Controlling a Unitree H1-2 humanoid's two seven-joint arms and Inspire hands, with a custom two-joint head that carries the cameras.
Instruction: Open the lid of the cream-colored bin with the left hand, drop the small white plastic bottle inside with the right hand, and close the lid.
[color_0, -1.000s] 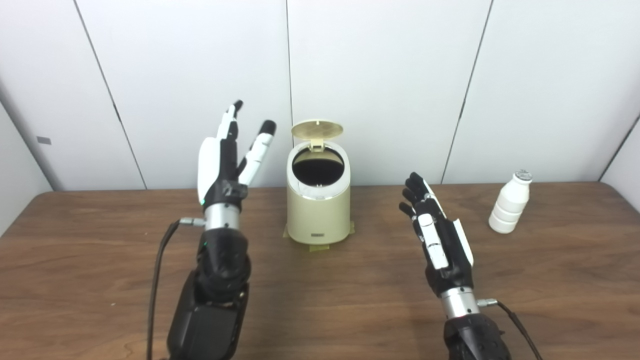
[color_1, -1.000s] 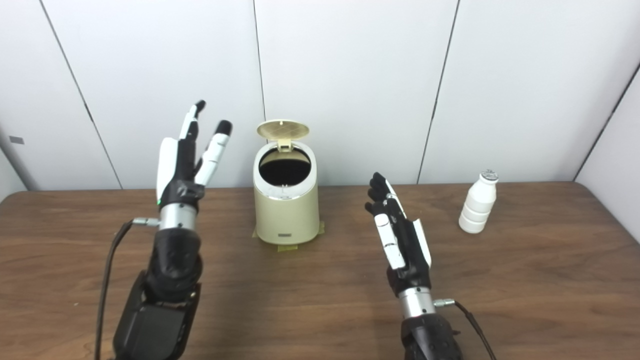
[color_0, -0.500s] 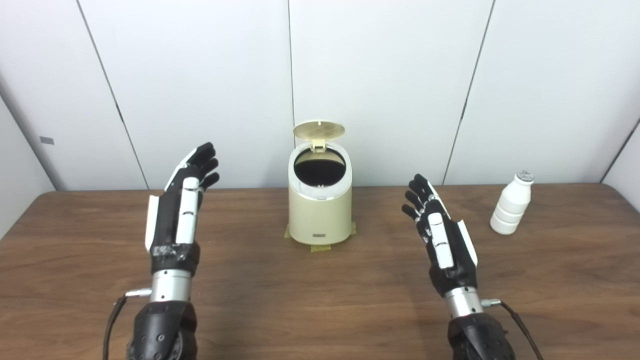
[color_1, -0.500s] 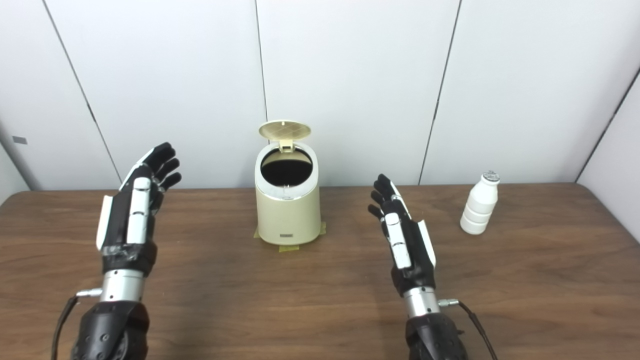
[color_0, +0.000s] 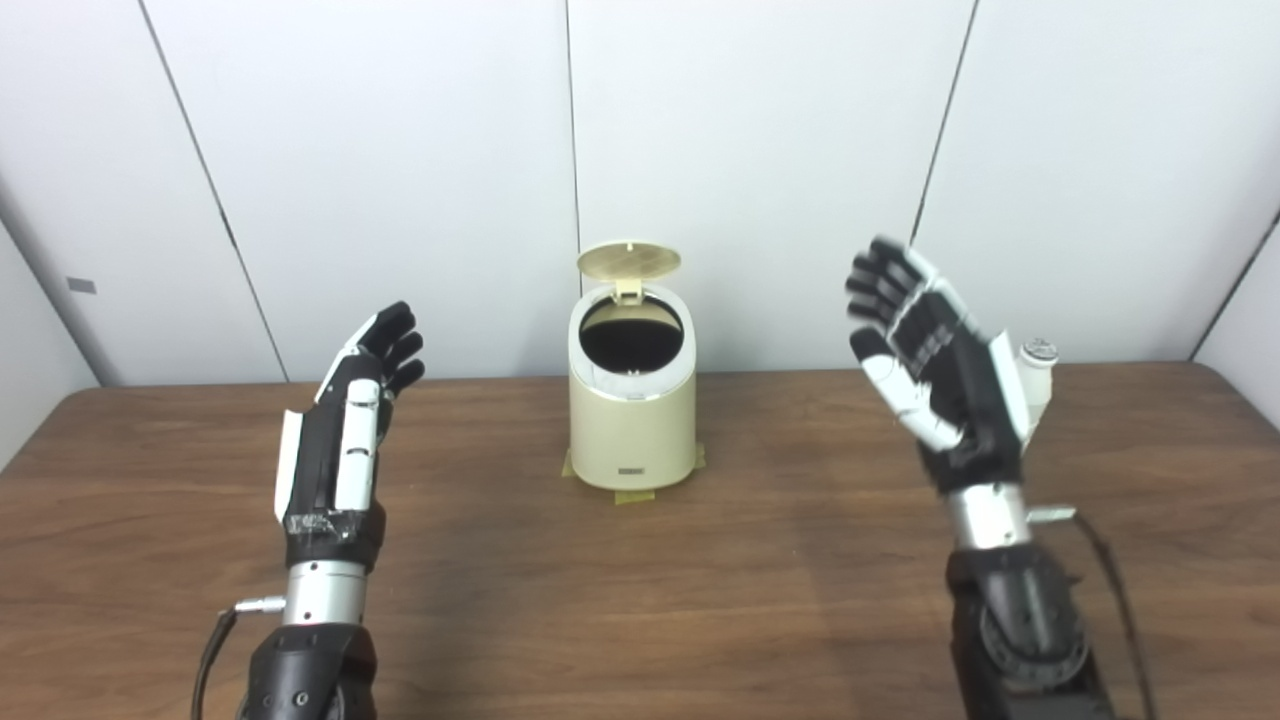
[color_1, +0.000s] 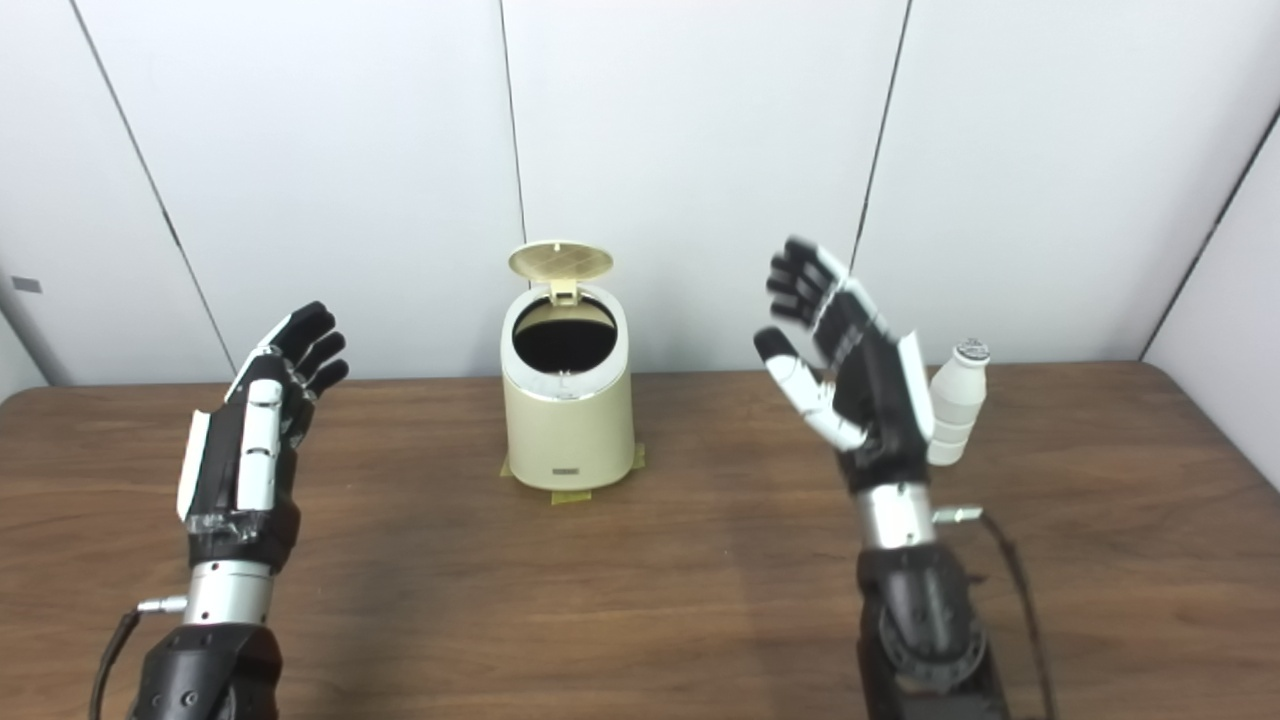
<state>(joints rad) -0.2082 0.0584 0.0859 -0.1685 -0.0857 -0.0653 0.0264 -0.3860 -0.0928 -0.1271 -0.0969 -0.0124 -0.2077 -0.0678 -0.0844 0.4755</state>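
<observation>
On a dark wood-grain worktop (color_0: 640, 600) before white wall panels (color_0: 760, 150), the cream bin (color_0: 632, 420) stands, lid (color_0: 629, 261) up. Both hands (left (color_0: 345, 440), right (color_0: 935, 365)) hover empty, fingers spread; the white bottle (color_1: 957, 395) stands behind the right.

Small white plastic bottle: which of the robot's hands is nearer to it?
Right. The right hand is raised, open, just beside the bottle; the left hand waits across the bin.

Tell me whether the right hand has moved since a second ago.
Yes. The right hand has risen and shifted right, away from the bin, now overlapping the bottle.
</observation>
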